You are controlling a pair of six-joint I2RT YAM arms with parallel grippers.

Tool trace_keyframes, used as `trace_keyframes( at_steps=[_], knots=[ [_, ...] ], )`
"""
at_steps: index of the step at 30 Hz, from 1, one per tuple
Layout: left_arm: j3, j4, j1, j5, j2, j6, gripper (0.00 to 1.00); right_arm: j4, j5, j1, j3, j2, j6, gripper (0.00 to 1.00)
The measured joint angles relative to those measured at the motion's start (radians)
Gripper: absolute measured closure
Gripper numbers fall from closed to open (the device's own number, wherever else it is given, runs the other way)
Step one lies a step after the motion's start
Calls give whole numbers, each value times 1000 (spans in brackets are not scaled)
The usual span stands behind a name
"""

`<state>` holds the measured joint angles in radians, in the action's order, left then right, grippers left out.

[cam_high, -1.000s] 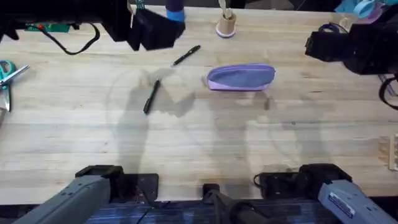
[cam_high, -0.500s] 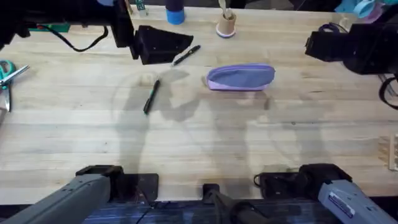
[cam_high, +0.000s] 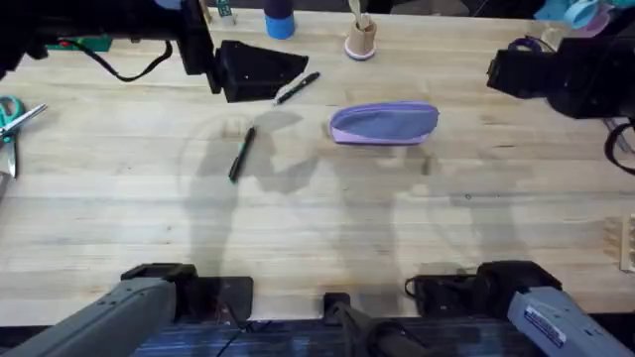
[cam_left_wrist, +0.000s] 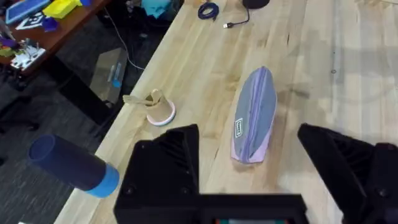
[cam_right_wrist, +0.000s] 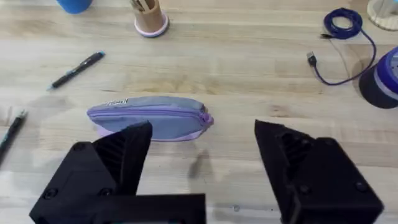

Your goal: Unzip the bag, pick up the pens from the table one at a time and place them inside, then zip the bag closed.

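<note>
Pouch [cam_high: 384, 124] first: we see a small lavender fabric pouch lying flat on the pale wooden worktop [cam_high: 317, 218], a little beyond its middle, with its zipper shut along the length. Two dark pens lie to its left — one pen [cam_high: 242, 154] well apart from the pouch, the other pen [cam_high: 297, 88] farther back. The left end effector [cam_high: 260, 72] hangs over the far left part of the worktop, its tip just beside that farther pen; its own camera shows the two black fingers [cam_left_wrist: 171, 163] spread wide, nothing between them. The right end effector [cam_right_wrist: 202, 168] is raised at the far right, fingers likewise apart and empty, with the pouch ahead of them. We also see a small wooden cup [cam_high: 360, 40] and a blue cylinder [cam_high: 279, 19] at the back edge, green-handled scissors [cam_high: 10, 119] at the left edge, and a coiled blue cable [cam_right_wrist: 342, 28].
</note>
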<state>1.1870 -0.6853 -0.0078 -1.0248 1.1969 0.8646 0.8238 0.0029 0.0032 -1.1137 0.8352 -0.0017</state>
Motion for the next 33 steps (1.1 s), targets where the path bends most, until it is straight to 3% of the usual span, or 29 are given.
trace_keyframes(
  at_steps=[11, 16, 33],
  knots=[
    [0, 13, 0, 1, 4, 1, 8, 0, 0, 0, 0, 0, 0, 6],
    [2, 17, -15, 1, 70, 4, 26, 0, 0, 0, 0, 0, -3, 6],
    [2, 37, -153, -5, 363, 48, 7, -4, 0, 0, 0, 0, -3, 6]
  ],
)
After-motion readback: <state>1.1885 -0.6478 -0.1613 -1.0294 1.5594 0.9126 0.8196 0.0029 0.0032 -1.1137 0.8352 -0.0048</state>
